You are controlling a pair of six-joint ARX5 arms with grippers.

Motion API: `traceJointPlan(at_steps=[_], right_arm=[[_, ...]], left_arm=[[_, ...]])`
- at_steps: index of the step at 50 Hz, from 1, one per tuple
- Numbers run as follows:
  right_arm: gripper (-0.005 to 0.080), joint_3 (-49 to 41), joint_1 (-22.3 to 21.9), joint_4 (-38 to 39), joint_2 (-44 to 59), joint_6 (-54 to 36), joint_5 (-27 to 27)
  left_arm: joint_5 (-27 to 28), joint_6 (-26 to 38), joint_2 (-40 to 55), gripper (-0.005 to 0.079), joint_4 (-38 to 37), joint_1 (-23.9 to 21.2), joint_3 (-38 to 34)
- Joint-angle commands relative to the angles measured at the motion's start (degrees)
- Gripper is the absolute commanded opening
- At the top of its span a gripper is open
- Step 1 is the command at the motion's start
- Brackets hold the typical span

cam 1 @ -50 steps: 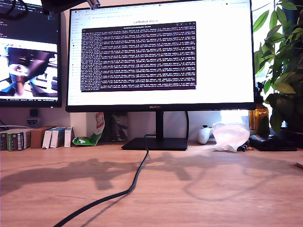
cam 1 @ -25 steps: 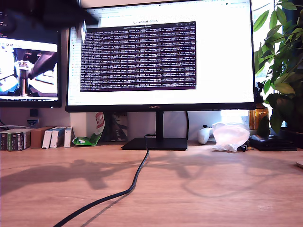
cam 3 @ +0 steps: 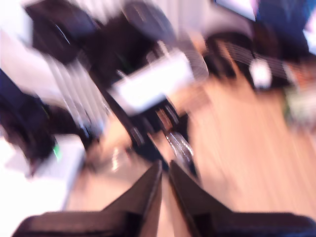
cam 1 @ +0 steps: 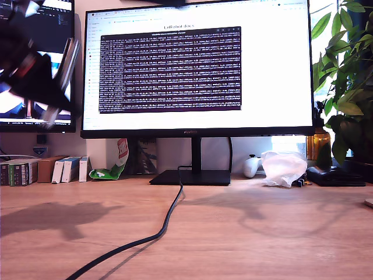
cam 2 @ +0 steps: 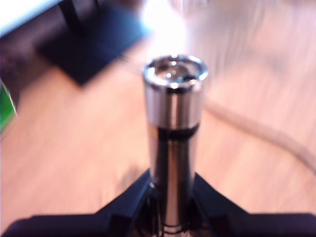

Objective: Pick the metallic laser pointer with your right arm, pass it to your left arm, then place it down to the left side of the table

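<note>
High at the exterior view's upper left, a blurred dark arm (cam 1: 35,70) hung above the desk (cam 1: 245,233). Through the first wrist view, the first tool (cam 2: 173,197) clamped the metallic laser pointer (cam 2: 174,133), lens end outward, over bare wood. Through the second wrist view, the second tool (cam 3: 164,192) was nearly closed, empty. A fast swing might loosen the smooth cylinder.

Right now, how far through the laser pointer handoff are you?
Pick looks done: my first end effector is shut on the metallic laser pointer, held above the table. The handoff is done: my second end effector, nearly shut on nothing, faces the other arm through heavy blur. Placing remains.
</note>
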Motion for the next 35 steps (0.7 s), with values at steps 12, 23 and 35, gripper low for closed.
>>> traceJointPlan(at_steps=[12,23,35], right_arm=[[-0.0011,0.20,-3.61,-3.39,-0.72,1.51,17.42],[-0.0011,0.20,-8.70,-4.81,-0.72,2.05,21.14],[-0.0011,0.20,-9.49,-5.07,-0.72,0.94,20.48]], left_arm=[[-9.79,9.51,6.10,-0.0021,-9.75,-0.04,1.86],[-14.47,12.31,10.95,-0.0021,-14.97,-0.04,4.83],[-21.29,15.74,18.78,-0.0021,-26.16,0.02,9.79]])
